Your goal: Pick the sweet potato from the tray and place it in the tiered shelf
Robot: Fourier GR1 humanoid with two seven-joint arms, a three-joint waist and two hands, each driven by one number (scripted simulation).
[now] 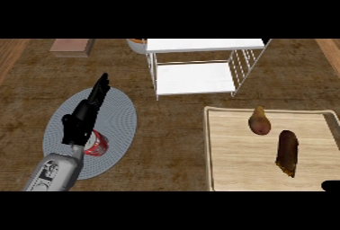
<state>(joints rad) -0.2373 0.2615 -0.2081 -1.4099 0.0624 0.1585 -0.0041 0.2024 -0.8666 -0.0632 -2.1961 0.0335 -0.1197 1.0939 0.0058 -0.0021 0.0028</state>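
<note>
- Head view: wooden tray [219, 148] at right holds a pear [260, 121] and, just beside it, a darker sweet potato [288, 153].
- White tiered shelf [199, 67] stands behind the tray.
- Left hand [85, 117], fingers straight and together, hovers over a grey round mat [119, 112] bearing a red can [97, 145].
- Right hand [331, 185]: only a sliver shows at the edge; fingers cannot be told.

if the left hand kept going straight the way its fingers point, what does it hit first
The left hand points up and slightly right, past the edge of the round grey mat. Beyond that lies bare wooden counter; the white tiered wire shelf sits further right, so the path looks free, though height is unclear.
</note>
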